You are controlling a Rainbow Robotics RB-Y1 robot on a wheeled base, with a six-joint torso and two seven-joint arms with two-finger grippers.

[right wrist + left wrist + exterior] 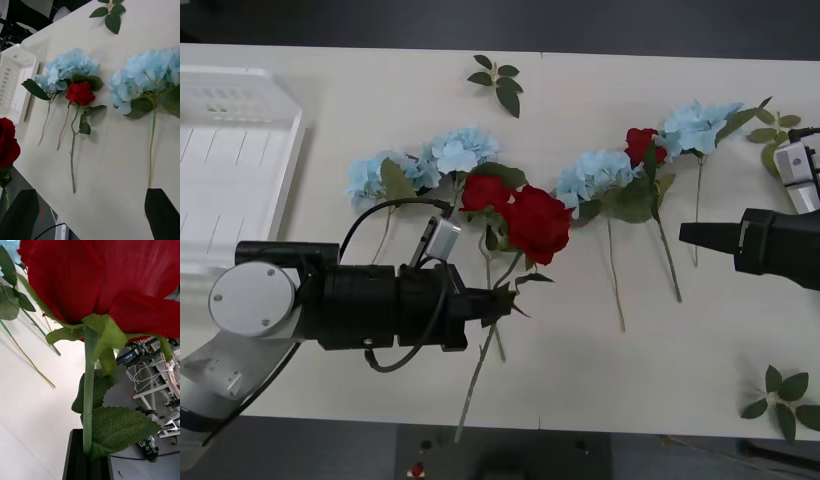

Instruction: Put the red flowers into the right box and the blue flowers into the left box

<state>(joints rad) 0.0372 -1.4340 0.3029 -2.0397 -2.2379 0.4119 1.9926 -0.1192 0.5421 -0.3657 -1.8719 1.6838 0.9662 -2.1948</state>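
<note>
Deep-red rose (538,222) on a thin green stem sits clamped in the left tool (498,305); right tool (90,213) gapes.

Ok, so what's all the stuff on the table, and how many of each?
artificial red roses: three, deep red; two lying among the blue flowers, one held by its stem near the middle.
fluffy pale-blue artificial flowers: four, sky blue; spread in a row across the table.
loose green leaf sprigs: three, dark green; one at the far edge, one at the right end, one at the near right corner.
white slotted plastic basket: one, white; the table's left end.
table: one, off-white; under everything.
left gripper: one, black; shut on the held rose's stem.
right gripper: one, black; open, at the right side.
</note>
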